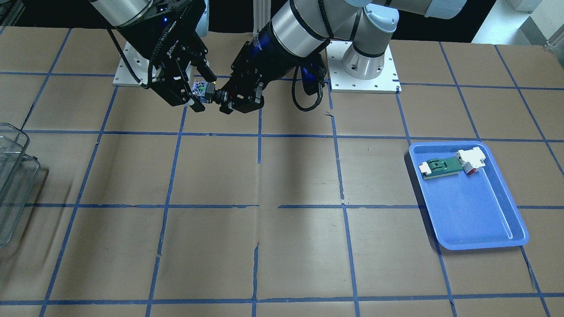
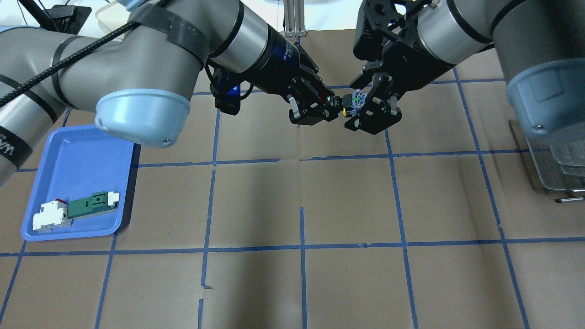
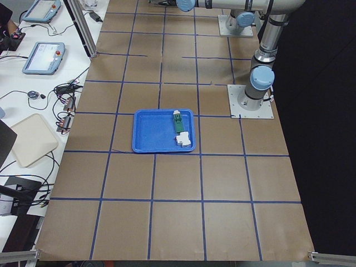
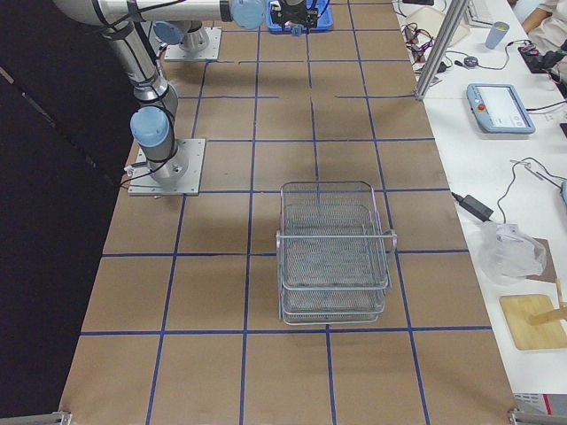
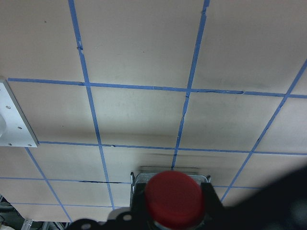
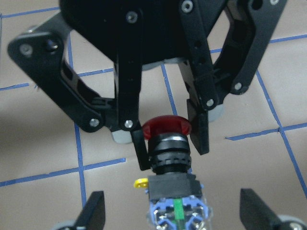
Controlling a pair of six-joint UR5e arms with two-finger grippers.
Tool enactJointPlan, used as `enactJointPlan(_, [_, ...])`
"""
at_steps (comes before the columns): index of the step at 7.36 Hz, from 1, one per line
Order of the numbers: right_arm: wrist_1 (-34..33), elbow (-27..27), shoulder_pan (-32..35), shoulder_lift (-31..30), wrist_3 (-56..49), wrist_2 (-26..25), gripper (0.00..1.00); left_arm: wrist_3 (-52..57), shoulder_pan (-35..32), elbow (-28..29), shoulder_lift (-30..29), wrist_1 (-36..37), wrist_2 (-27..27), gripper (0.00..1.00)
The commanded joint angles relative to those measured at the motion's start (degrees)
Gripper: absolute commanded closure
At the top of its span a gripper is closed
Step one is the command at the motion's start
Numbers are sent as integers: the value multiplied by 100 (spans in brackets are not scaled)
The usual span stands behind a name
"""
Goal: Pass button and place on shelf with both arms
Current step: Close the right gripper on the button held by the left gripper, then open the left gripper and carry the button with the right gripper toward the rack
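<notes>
The button [image 2: 349,101] hangs in the air over the far middle of the table, between both grippers. My left gripper [image 2: 336,104] is shut on its black collar, just behind the red cap [image 6: 166,126]. The cap also shows in the left wrist view [image 5: 173,199]. My right gripper [image 2: 365,104] is open, its fingers wide apart on either side of the button's blue-white-green block [image 6: 176,211], not touching it. The wire-mesh shelf [image 4: 332,257] stands on the table at the robot's right end, also in the overhead view [image 2: 562,164].
A blue tray [image 2: 77,155] at the robot's left side holds a green-and-white flat part [image 2: 91,205] and a white block with a red end [image 2: 50,217]. White arm base plates [image 1: 363,66] sit at the table's robot side. Brown paper with blue tape lines covers the table.
</notes>
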Motion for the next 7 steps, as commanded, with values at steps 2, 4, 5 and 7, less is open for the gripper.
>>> enactJointPlan(2, [4, -8, 0, -59, -52, -55, 100, 0, 0, 27, 15, -1, -8, 100])
enactJointPlan(4, [4, -8, 0, -59, -61, -47, 100, 0, 0, 27, 42, -1, 10, 100])
enactJointPlan(5, [4, -8, 0, -59, -61, -47, 100, 0, 0, 1, 33, 8, 71, 37])
enactJointPlan(7, [21, -8, 0, -59, -52, -64, 100, 0, 0, 36, 59, 17, 80, 0])
